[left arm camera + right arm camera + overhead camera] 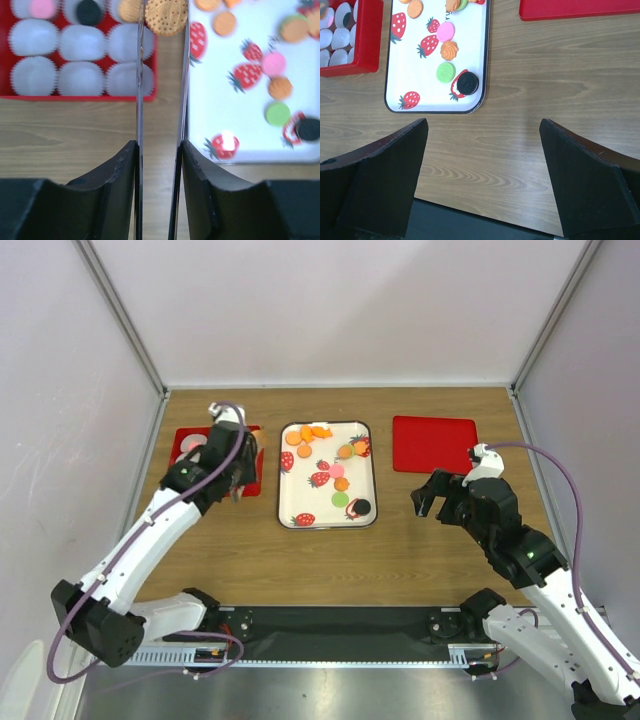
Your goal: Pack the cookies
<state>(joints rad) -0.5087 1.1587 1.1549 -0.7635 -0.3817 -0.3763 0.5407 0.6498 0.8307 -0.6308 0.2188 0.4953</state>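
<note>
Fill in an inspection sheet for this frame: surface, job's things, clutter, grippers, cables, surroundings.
Surface: wooden table.
Job's things: cookies on the strawberry-print tray; red box of paper cups holds a pink cookie and a black cookie; red lid lies apart.
Clutter: nothing seen.
Grippers: left gripper shut on a brown cookie near the box's edge; right gripper open over bare wood.
Cables: purple cables along both arms.
Surroundings: pale walls, metal posts.

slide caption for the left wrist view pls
Left gripper holds a tan cookie at the edge of the red cup box, strawberry-print tray alongside.
</note>
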